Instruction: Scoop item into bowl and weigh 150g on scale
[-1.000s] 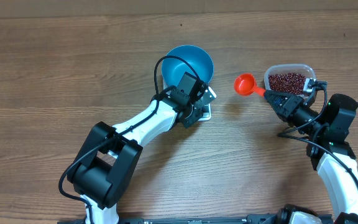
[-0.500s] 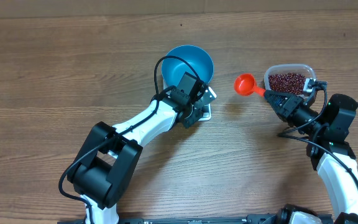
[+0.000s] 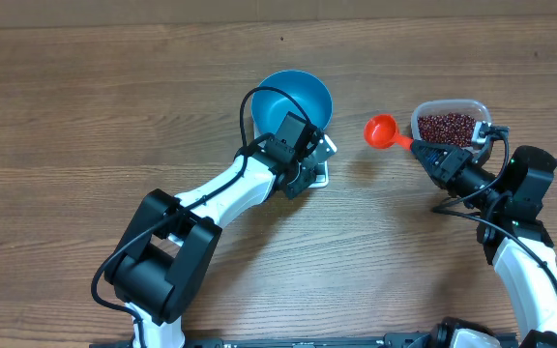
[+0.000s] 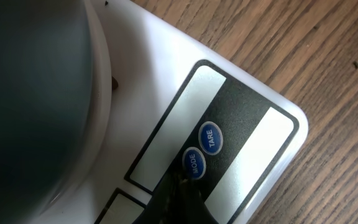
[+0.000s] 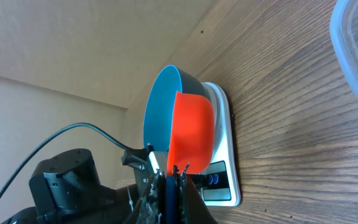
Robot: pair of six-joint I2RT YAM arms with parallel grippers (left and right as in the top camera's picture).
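The blue bowl point(image 3: 296, 100) stands on the white scale point(image 3: 320, 177), which it mostly covers; I see only blue inside it. My left gripper point(image 3: 305, 164) is shut, its tip point(image 4: 182, 186) resting on the scale's button panel point(image 4: 229, 162) right beside the MODE button point(image 4: 193, 163). The dark red beans point(image 3: 448, 126) lie in a clear tub point(image 3: 424, 114) at the right. My right gripper point(image 3: 425, 151) is shut on the handle of a red scoop point(image 3: 382, 131), held level between bowl and tub. In the right wrist view the scoop point(image 5: 191, 134) hangs in front of the bowl point(image 5: 160, 106) and scale point(image 5: 225, 146).
The TARE button point(image 4: 211, 137) sits beside MODE. The bowl's underside point(image 4: 30, 93) fills the left of the left wrist view. The tub's rim point(image 5: 353, 50) is at the upper right of the right wrist view. Bare wooden table point(image 3: 85, 116) surrounds everything.
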